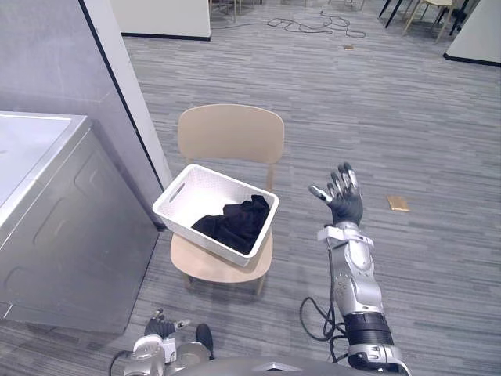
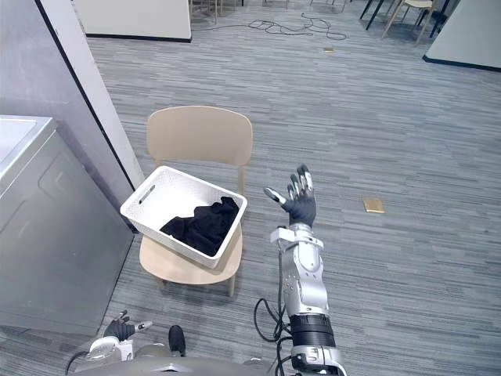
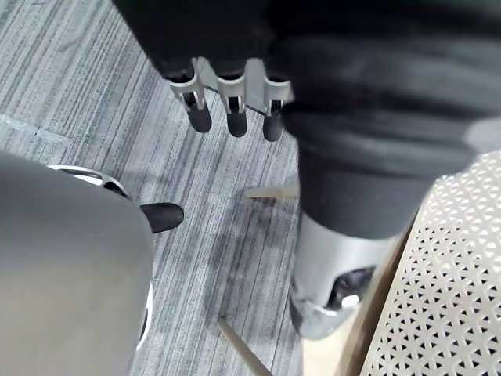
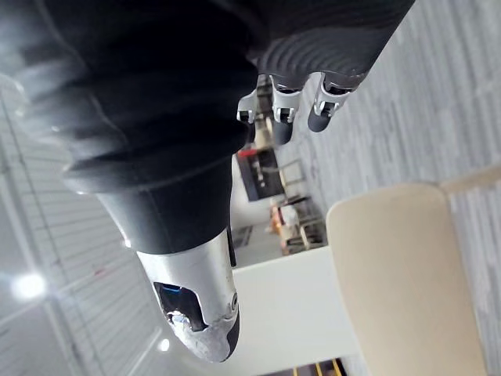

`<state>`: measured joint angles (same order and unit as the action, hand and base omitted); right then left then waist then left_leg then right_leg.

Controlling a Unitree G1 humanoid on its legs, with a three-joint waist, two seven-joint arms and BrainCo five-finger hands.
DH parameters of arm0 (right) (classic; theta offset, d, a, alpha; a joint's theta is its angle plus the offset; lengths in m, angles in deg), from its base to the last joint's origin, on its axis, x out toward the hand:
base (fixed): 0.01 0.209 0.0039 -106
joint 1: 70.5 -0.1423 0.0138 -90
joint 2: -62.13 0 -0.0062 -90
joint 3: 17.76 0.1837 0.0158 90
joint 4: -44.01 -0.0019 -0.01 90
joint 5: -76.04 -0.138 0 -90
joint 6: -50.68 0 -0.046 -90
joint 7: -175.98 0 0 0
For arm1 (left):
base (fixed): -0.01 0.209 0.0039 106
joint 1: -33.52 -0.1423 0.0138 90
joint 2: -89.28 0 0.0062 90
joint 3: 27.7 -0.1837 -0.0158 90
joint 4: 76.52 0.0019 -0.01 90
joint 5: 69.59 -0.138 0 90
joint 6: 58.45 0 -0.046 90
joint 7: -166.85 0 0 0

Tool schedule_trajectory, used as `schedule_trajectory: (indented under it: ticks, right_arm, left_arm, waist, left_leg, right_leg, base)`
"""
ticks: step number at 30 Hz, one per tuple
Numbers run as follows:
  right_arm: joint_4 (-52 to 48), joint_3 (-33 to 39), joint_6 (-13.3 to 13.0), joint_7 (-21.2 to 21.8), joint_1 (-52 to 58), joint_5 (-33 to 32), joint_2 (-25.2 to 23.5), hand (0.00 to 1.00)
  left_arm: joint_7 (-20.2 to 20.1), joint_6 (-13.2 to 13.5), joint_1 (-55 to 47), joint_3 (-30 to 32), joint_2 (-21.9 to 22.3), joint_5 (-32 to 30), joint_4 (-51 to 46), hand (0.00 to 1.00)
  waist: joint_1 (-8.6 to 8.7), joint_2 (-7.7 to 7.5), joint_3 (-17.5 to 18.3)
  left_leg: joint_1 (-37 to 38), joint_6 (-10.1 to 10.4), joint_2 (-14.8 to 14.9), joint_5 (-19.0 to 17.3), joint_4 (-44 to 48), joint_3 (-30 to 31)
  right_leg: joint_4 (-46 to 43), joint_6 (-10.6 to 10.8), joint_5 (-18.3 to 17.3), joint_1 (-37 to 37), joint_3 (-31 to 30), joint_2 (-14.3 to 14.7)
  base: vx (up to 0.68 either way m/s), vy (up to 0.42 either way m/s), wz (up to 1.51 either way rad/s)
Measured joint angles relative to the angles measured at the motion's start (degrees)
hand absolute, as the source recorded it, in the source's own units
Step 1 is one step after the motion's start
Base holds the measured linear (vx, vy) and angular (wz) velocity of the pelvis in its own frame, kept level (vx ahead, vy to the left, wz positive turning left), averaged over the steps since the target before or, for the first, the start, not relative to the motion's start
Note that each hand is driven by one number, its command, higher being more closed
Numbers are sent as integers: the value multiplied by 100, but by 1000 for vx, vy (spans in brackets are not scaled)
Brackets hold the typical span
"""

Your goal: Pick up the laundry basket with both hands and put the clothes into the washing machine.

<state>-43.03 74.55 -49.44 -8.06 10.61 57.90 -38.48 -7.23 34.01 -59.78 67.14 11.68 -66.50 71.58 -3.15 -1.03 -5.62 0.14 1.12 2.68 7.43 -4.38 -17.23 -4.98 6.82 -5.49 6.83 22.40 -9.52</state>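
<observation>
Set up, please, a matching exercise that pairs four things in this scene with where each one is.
Things:
1. laundry basket
2. black clothes
3. right hand
4. washing machine

Places:
A. raised in the air to the right of the chair, fingers spread
B. resting on the chair seat
C. standing to the left of the chair
D. lying inside the laundry basket

Pairs: 1-B, 2-D, 3-A, 4-C

Grey striped carpet (image 1: 391, 117), a beige chair (image 1: 231, 133), a white partition (image 1: 125, 86) behind it.
</observation>
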Motion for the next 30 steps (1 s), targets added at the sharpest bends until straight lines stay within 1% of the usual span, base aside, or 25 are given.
schedule_trajectory:
  ticks: [1,2,3,4,5,6,7,8,10,13,14,18,19,20,22,25,27,29,30]
  right_arm:
    - [2,-60,-1,13,-59,83,21,0]
    - [13,-321,-1,25,-163,234,139,0]
    - [70,-686,8,53,-330,361,362,0]
    - [143,-891,10,116,-476,522,488,0]
    - [427,-1257,16,262,-865,777,735,0]
    - [725,-1647,34,375,-1282,897,973,0]
    - [843,-1808,44,430,-1452,900,1084,0]
    - [1138,-2137,64,528,-1829,907,1291,0]
    - [1681,-2889,152,758,-2696,998,1624,0]
    - [2093,-3487,157,981,-3522,1445,1916,0]
    - [2479,-3743,157,1038,-3959,1652,2005,0]
    - [3391,-4064,158,1111,-4845,2179,2191,0]
    - [3487,-4063,162,1106,-4954,2268,2231,0]
    - [3761,-4063,168,1094,-5242,2389,2312,0]
    - [3987,-4054,183,1076,-5449,2580,2498,0]
    - [4519,-3988,228,846,-5669,2862,2559,0]
    - [4761,-3782,285,735,-5714,2991,2567,0]
    - [4955,-3469,338,507,-5724,2997,2571,0]
    - [5056,-3238,424,384,-5731,2996,2571,0]
  left_arm:
    - [-1,0,5,-60,-17,-1,0,0]
    - [-10,4,16,-122,-30,-58,0,0]
    - [-12,13,26,-182,-35,-120,0,0]
    - [-17,19,24,-237,-44,-141,1,0]
    - [-31,44,40,-335,-65,-227,0,0]
    - [-50,69,82,-401,-62,-230,-17,0]
    - [-51,72,141,-458,-66,-232,-16,0]
    - [-58,73,235,-550,-88,-239,-18,0]
    - [-106,118,436,-554,-134,-298,-95,0]
    - [-129,170,713,-579,-205,-331,-138,0]
    - [-122,189,835,-578,-234,-332,-178,0]
    - [-28,272,960,-578,-441,-330,-365,0]
    - [-1,271,975,-579,-493,-330,-356,0]
    - [35,254,977,-573,-583,-327,-336,0]
    - [115,232,968,-570,-664,-312,-335,0]
    - [236,266,1009,-559,-669,-218,-423,0]
    - [271,269,1049,-579,-663,-166,-486,0]
    - [322,275,1085,-662,-652,-77,-561,0]
    - [372,293,1099,-747,-654,-45,-580,0]
  waist:
    - [0,-11,6]
    - [-8,-21,12]
    - [-17,-21,12]
    - [-26,-17,15]
    - [-33,-24,8]
    - [-95,-35,2]
    - [-144,-48,-13]
    - [-229,-80,-85]
    - [-353,-168,-427]
    - [-530,-228,-769]
    - [-646,-250,-930]
    - [-864,-307,-1283]
    - [-877,-319,-1349]
    - [-891,-352,-1518]
    - [-930,-358,-1689]
    - [-976,-349,-1863]
    - [-980,-337,-1907]
    - [-1036,-315,-1961]
    - [-1047,-286,-1999]
  left_leg:
    - [-9,1,-3,2,-2,0]
    - [-21,0,-11,2,-4,1]
    - [-40,-10,-23,9,-9,6]
    - [-82,-24,-27,19,-11,15]
    - [-187,-45,-23,55,-10,46]
    - [-362,-68,-2,116,-9,123]
    - [-456,-80,4,154,-9,175]
    - [-628,-91,24,236,-8,319]
    - [-905,-91,65,391,-6,656]
    - [-1243,-48,113,516,-7,955]
    - [-1354,-32,130,550,-7,1020]
    - [-1648,-38,150,644,-6,1098]
    - [-1676,-42,156,658,-6,1101]
    - [-1747,-47,171,689,-6,1107]
    - [-1848,-41,186,713,-6,1134]
    - [-1987,-85,191,792,-5,1208]
    - [-2093,-68,190,809,-5,1269]
    - [-2154,-54,193,834,-5,1287]
    - [-2189,-53,189,834,-5,1319]
  right_leg:
    - [2,4,4,-11,0,8]
    - [13,14,15,-19,-3,14]
    - [16,21,25,-39,-3,8]
    - [13,22,30,-80,3,7]
    - [13,23,59,-176,18,14]
    - [10,7,100,-310,51,43]
    - [14,-2,118,-374,98,57]
    - [13,-20,141,-459,232,90]
    - [2,-50,158,-538,560,151]
    - [-29,-93,164,-724,841,226]
    - [-57,-106,156,-818,900,242]
    - [-161,-129,172,-1100,967,247]
    - [-173,-134,176,-1114,968,250]
    - [-193,-147,191,-1199,967,260]
    - [-222,-154,199,-1283,988,279]
    - [-252,-158,198,-1394,1048,290]
    - [-259,-166,189,-1463,1128,299]
    - [-269,-177,180,-1511,1150,307]
    - [-272,-179,168,-1526,1182,308]
  base:
    - [1,6,-4]
    - [0,0,0]
    - [0,0,0]
    - [-47,39,2]
    - [-69,32,8]
    - [-62,25,15]
    - [-73,-3,34]
    - [-72,-12,54]
    - [-101,-17,71]
    - [-91,-9,49]
    - [-105,-7,32]
    - [-31,0,7]
    - [4,-6,-7]
    - [13,-10,-4]
    - [0,0,0]
    - [33,-21,7]
    - [33,-18,11]
    - [52,-17,6]
    - [47,-14,7]
